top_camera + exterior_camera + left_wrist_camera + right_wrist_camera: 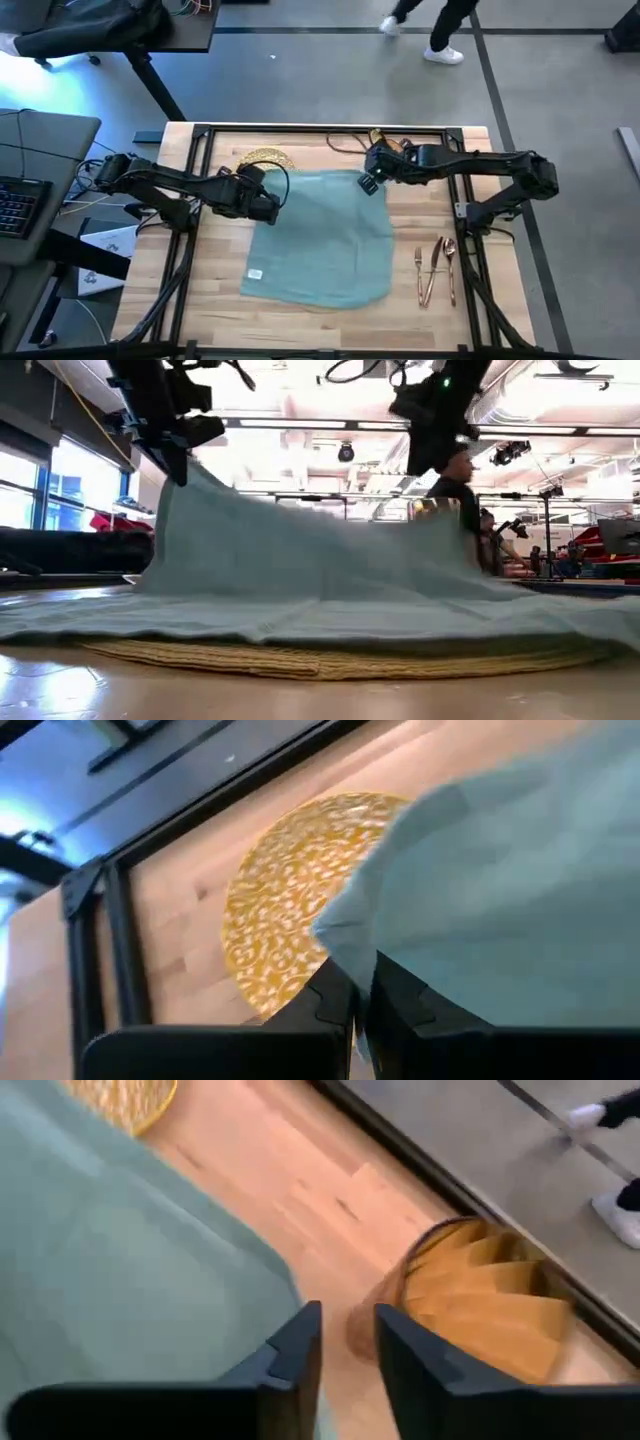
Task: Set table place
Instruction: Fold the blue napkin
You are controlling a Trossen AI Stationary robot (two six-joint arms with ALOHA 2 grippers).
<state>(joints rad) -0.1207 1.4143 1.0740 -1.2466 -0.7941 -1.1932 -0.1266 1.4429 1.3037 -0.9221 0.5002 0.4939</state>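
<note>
- Napkin (322,240), one teal cloth, lies spread over the middle of the light-wood surface (220,310); both far corners are raised, as the low view shows where the cloth rises to a peak at each side.
- Left end effector (272,207) is at the cloth's far left corner; the left wrist view shows its fingers (330,1005) pressed together on the cloth edge.
- Right end effector (368,183) is at the far right corner; in the right wrist view an open gap shows between its fingers (295,1345) with the cloth edge beside them, and it does not grip the cloth.
- Only the low view shows the woven placemat (330,657), one, lying flat under the napkin; from above it is covered.
- One gold speckled plate (266,158) rests at the far edge, partly under the cloth; the left wrist view shows its pattern clearly.
- One amber tumbler (480,1295) stands near the far right, just beside the right end effector; from above it is largely hidden.
- Three copper pieces, fork (418,272), knife (433,270) and spoon (450,268), lie side by side at the right of the napkin.
- A black rail frame (320,128) edges the surface; a grey desk with keyboard (15,205) stands at the left, and a person's legs (435,25) cross the grey floor beyond.
</note>
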